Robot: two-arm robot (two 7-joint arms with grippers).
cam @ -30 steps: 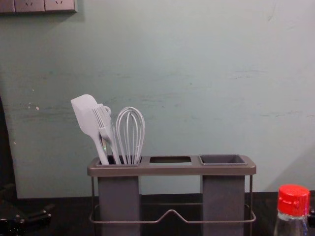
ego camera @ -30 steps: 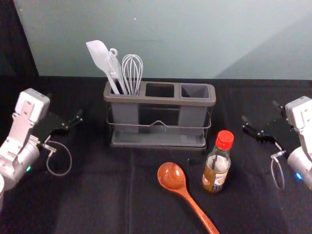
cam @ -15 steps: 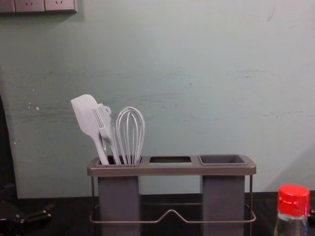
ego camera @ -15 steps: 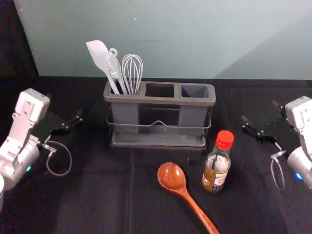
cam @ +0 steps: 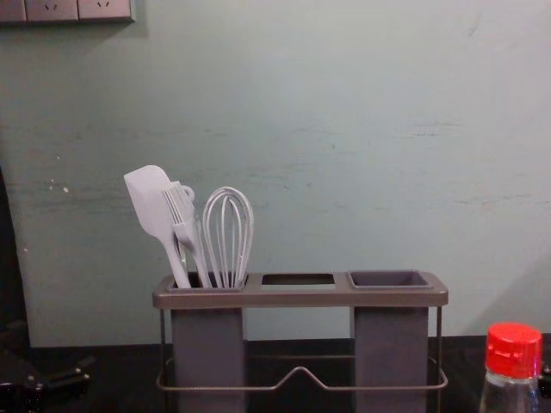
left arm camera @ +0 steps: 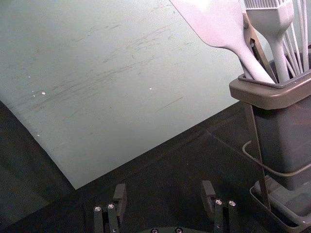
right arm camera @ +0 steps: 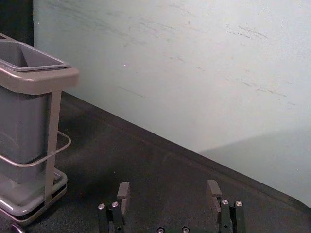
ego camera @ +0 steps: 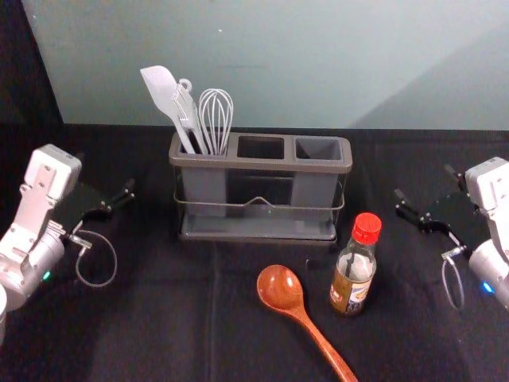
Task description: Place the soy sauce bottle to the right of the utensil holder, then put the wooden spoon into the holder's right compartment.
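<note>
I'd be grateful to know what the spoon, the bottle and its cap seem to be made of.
The spoon looks like varnished wood: reddish brown, with glossy highlights on its bowl. The bottle seems clear and smooth, showing dark liquid inside; glass or plastic, I can't tell. Its cap is probably opaque red plastic.

Your left gripper (ego camera: 106, 172) stands well apart from the utensil holder (left arm camera: 272, 99), its two fingers (left arm camera: 120, 196) spread wide over the dark worktop (left arm camera: 165, 170). At the holder's near end you've got a pale spatula (left arm camera: 218, 24) leaning outward over the rim, with a brush (left arm camera: 272, 22) and the wires of a whisk (left arm camera: 303, 34) rising beside it. Below that rim, you can see the wire rail (left arm camera: 286, 174) curving around the holder and the tray (left arm camera: 286, 195) at its foot.
</note>
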